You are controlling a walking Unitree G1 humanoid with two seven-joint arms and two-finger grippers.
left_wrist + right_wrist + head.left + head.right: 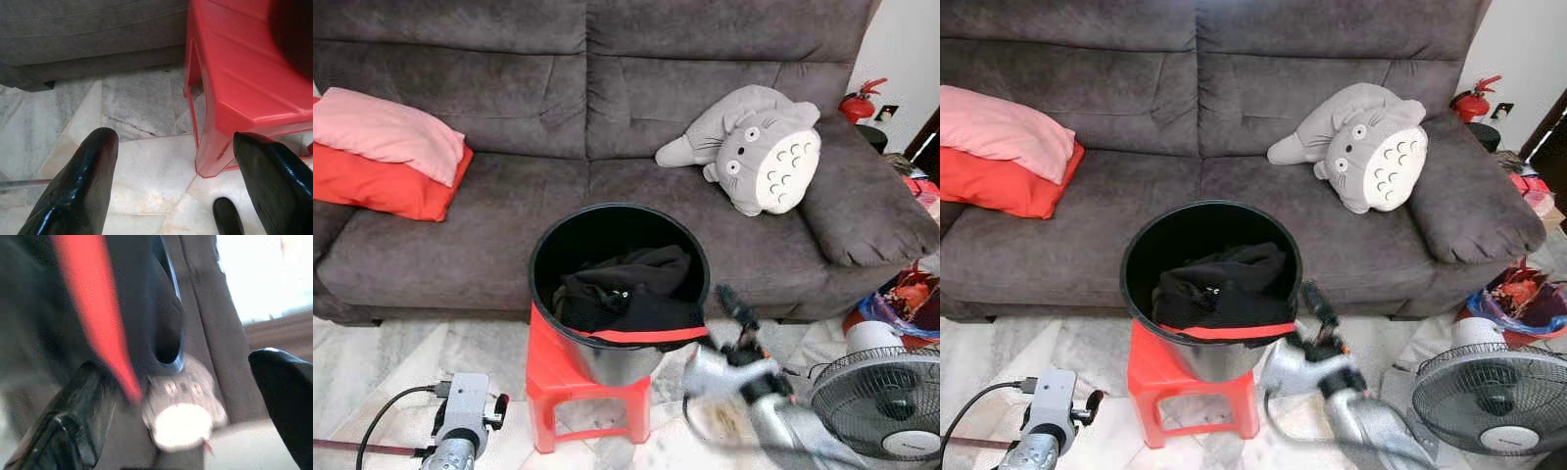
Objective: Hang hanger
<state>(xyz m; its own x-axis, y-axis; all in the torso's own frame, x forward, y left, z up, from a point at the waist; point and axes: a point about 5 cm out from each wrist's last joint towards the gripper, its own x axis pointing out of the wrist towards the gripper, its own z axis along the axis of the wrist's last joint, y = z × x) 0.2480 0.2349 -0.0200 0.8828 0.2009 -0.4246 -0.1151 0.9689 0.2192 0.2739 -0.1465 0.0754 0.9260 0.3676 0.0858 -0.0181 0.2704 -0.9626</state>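
Dark clothing with a red hanger (641, 336) across it fills a black bucket (543, 250) on a red stool (548, 377) at frame centre, before a grey sofa (489, 215). Right gripper (729, 304), blurred, fingers spread and empty, sits just right of the hanger. Left gripper (171, 196), spread too, hangs lower left.
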